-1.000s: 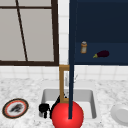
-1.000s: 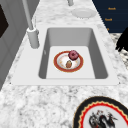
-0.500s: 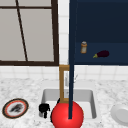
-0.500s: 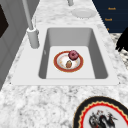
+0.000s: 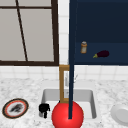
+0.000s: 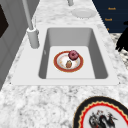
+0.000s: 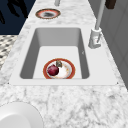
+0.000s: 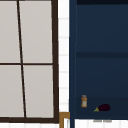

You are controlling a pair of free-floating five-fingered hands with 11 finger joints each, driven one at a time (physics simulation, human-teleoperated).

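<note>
Left hand [image 5: 44, 109] hovers off the counter's front edge, short of the sink; whether it is clenched or released cannot be told. Nearest ware is the red-rimmed plate [image 6: 55, 62] on the basin floor, carrying a dark red fruit [image 6: 73, 54] and a brown piece [image 6: 68, 64], possibly a nut. Judgement: any reach should descend vertically, clear of the basin wall. Marble counter [image 5: 22, 87] holds a patterned plate [image 5: 5, 109] at the hand's 9 o'clock. Window [image 5: 37, 32] and navy cabinet [image 5: 100, 22] stand at 12 o'clock.

Red-rimmed plate [image 6: 68, 61] — navy cabinet [image 5: 100, 30]
</note>
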